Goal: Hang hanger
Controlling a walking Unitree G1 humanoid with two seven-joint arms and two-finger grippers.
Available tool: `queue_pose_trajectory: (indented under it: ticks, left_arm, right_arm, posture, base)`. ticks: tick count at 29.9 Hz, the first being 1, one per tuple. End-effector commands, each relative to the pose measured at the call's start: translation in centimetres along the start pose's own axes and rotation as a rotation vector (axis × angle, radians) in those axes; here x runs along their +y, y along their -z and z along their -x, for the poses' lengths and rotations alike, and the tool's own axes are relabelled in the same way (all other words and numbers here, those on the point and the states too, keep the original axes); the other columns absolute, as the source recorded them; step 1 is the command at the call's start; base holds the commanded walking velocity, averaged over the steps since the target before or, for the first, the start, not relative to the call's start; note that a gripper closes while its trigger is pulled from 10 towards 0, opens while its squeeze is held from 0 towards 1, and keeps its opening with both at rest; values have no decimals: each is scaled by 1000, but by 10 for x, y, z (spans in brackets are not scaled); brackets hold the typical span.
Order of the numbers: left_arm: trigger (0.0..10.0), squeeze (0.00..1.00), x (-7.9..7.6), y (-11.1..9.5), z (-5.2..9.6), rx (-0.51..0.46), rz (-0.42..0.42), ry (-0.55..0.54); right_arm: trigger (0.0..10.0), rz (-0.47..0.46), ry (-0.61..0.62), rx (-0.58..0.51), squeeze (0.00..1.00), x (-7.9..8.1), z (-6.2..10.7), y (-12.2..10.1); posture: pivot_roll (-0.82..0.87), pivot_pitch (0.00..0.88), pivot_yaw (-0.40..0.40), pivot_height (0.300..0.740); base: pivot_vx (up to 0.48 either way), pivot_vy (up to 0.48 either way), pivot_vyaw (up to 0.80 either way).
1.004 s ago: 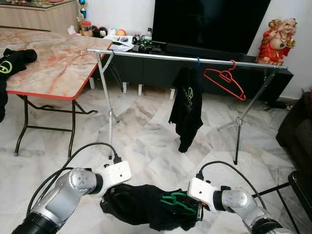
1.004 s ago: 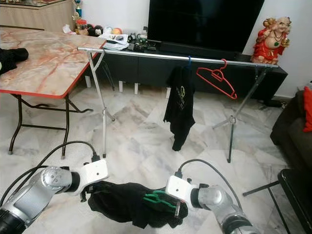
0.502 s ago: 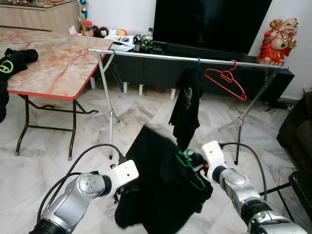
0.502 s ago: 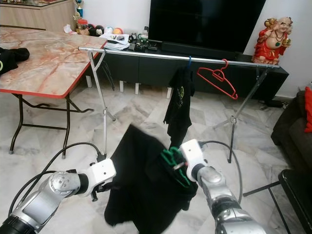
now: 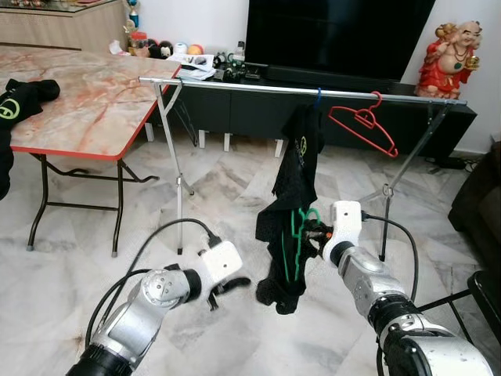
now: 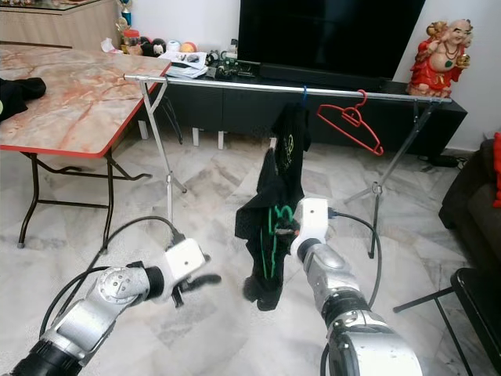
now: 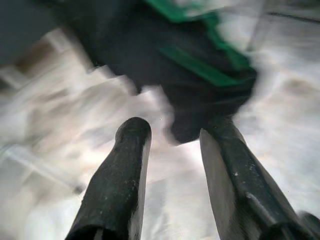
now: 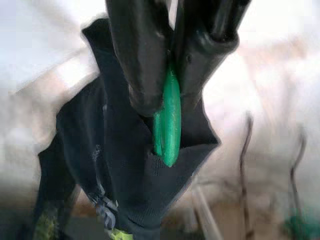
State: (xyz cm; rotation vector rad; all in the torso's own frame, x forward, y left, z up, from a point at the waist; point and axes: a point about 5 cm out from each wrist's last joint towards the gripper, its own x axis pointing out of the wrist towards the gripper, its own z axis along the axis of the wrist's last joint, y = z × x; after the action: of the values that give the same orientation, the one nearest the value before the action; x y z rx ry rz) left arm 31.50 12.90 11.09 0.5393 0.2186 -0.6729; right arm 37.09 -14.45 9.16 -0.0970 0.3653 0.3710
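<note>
Left eye view: right gripper (image 5: 316, 230) has lifted the green hanger (image 5: 299, 233) with its black shirt (image 5: 283, 258), clamped tight, toward the rail (image 5: 235, 86) at 12 o'clock. Left gripper (image 5: 228, 286), now spread wide, has released the shirt.

Green plastic hanger (image 5: 301, 235), matt black cloth shirt (image 5: 283, 258), shiny metal rail (image 5: 258, 88), glossy marble floor (image 5: 227, 196)

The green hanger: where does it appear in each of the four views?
Left eye view: green hanger, center, inside the black shirt.
Right eye view: center.
Left wrist view: upper part, blurred, beyond the left claw.
Right wrist view: center, pinched by the right claw.
Shared landmark: the black shirt.
</note>
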Motion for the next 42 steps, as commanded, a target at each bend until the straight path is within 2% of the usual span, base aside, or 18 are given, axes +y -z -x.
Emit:
queue_pose_trajectory:
  ticks: [1, 3, 5, 6, 7, 10, 12, 15, 18, 21, 23, 25, 30, 33, 37, 40, 42]
  left_arm:
    - [10000, 0, 9, 1, 1, 14, 8, -70]
    - [10000, 0, 4, 2, 4, 15, 3, -25]
    - [10000, 0, 3, 2, 4, 16, -2, -16]
    - [10000, 0, -1, 7, 7, 36, -45, 32]
    - [10000, 0, -3, 8, 8, 45, -71, 59]
    - [10000, 0, -7, 11, 11, 55, -101, 100]
    - [10000, 0, -18, 14, 14, 59, -119, 226]
    - [10000, 0, -22, 12, 15, 57, -114, 271]
    - [10000, 0, -24, 8, 14, 61, -148, 307]
    - [10000, 0, -22, -9, 6, -4, -144, 286]
    - [10000, 0, -22, -12, 5, -13, -142, 285]
    - [10000, 0, -22, -24, 0, -57, -117, 315]
    - [10000, 0, -26, -29, -3, -37, -171, 370]
    - [10000, 0, -31, -32, -4, -39, -157, 418]
    - [10000, 0, -30, -32, -4, -26, -164, 427]
    - [10000, 0, -29, -32, -4, -2, -219, 460]
    - [10000, 0, -29, -33, -5, 0, -221, 457]
  right_arm:
    - [0, 180, -61, -10, 0, -1, 2, -5]
    - [0, 364, -185, 23, 0, 5, 5, 1]
    - [0, 389, -197, 27, 0, 6, 6, 2]
    - [0, 512, -264, 63, 0, 6, 9, 8]
    - [0, 565, -303, 80, 0, 6, 11, 11]
    - [0, 615, -364, 106, 0, 6, 14, 15]
    - [0, 683, -452, 137, 0, 6, 18, 19]
    - [0, 691, -482, 132, 0, 9, 18, 18]
    - [0, 698, -522, 118, 0, 16, 17, 15]
    - [0, 696, -599, 76, 0, 28, 15, 9]
    - [0, 694, -609, 69, 0, 30, 15, 8]
    - [0, 696, -647, 38, 0, 35, 13, -1]
    - [0, 708, -712, 11, 0, 36, 16, -9]
    - [0, 705, -729, -14, 0, 36, 17, -15]
    - [0, 699, -739, -24, 0, 36, 17, -19]
    - [0, 700, -765, -41, 0, 36, 18, -23]
    - [0, 696, -772, -50, 0, 37, 19, -25]
  posture:
    - [139, 0, -84, 740]
    - [135, 0, -83, 740]
    - [134, 0, -82, 740]
    - [131, 0, -83, 740]
    - [130, 0, -84, 740]
    - [133, 0, -85, 740]
    - [138, 0, -86, 740]
    - [138, 0, -86, 740]
    - [143, 0, -87, 740]
    - [148, 0, -87, 740]
    - [148, 0, -87, 740]
    - [147, 0, -92, 740]
    - [146, 0, -96, 740]
    - [139, 0, -94, 740]
    - [135, 0, -93, 740]
    - [138, 0, -91, 740]
    - [140, 0, -90, 740]
  base:
    - [0, 0, 0]
    - [0, 0, 0]
    - [0, 0, 0]
    - [0, 0, 0]
    - [0, 0, 0]
    - [0, 0, 0]
    - [0, 0, 0]
    - [0, 0, 0]
    - [0, 0, 0]
    - [0, 0, 0]
    - [0, 0, 0]
    - [0, 0, 0]
    - [0, 0, 0]
    - [0, 0, 0]
    - [0, 0, 0]
    - [0, 0, 0]
    - [0, 0, 0]
